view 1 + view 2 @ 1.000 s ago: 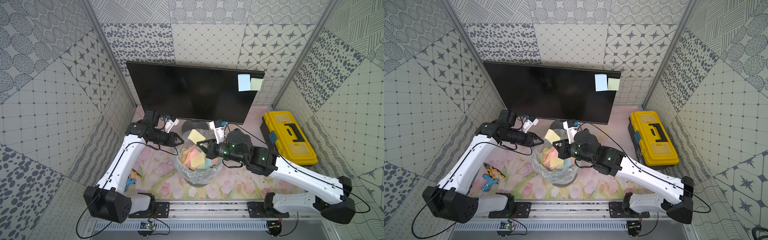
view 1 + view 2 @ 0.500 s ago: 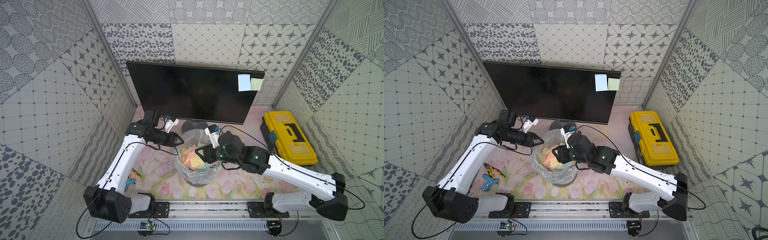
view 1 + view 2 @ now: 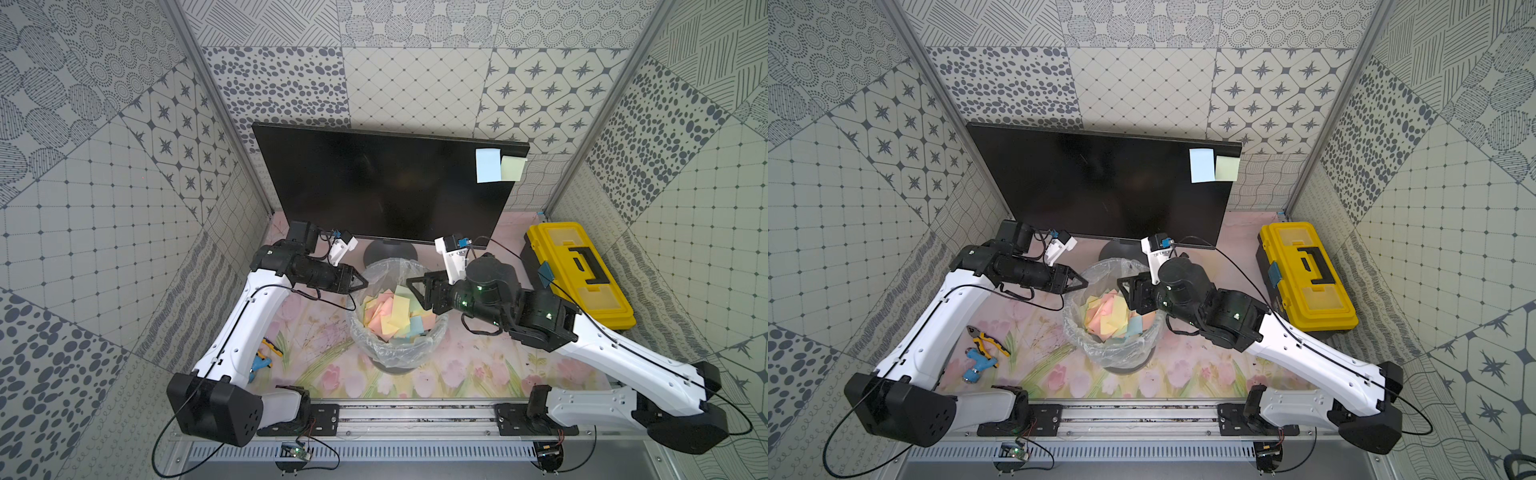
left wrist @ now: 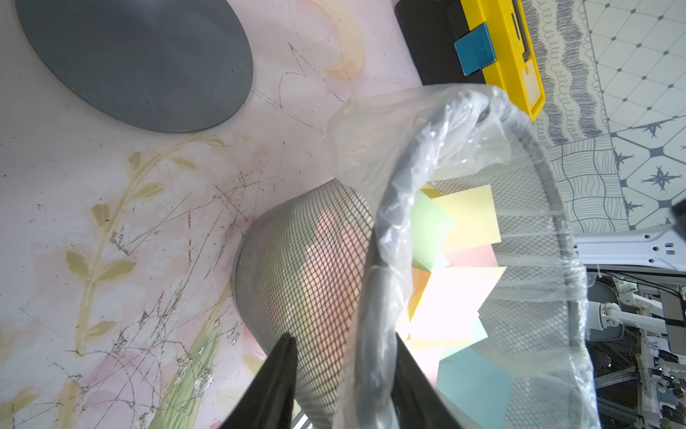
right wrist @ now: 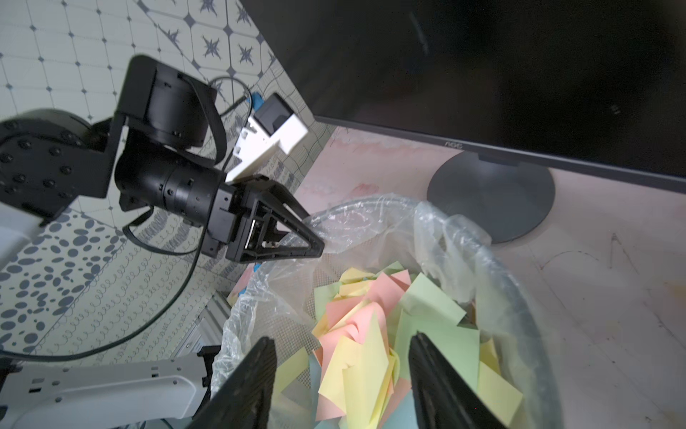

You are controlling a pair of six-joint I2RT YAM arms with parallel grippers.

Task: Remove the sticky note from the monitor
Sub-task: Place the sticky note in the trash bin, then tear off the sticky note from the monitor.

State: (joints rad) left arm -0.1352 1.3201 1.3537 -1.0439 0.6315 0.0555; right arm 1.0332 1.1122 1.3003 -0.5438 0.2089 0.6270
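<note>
The monitor [image 3: 382, 183] stands at the back with a dark screen. A blue sticky note [image 3: 488, 165] and a green sticky note [image 3: 513, 168] are stuck side by side at its upper right corner in both top views. Far below them, my right gripper [image 5: 342, 337] hangs open and empty over a mesh waste bin [image 3: 395, 353] lined with clear plastic and holding several loose coloured notes. My left gripper [image 4: 343, 338] is shut on the bin's rim [image 4: 386, 223], one finger outside the mesh and one inside the liner.
A yellow toolbox [image 3: 582, 274] lies at the right. Pliers [image 3: 984, 340] and a blue toy drill [image 3: 978, 365] lie at the left under my left arm. The monitor's round stand base [image 5: 490, 197] sits just behind the bin.
My right gripper, shut on a yellow note above the bin a second ago, dipped over the bin and opened. The note now lies among the others. The left arm has not moved.
</note>
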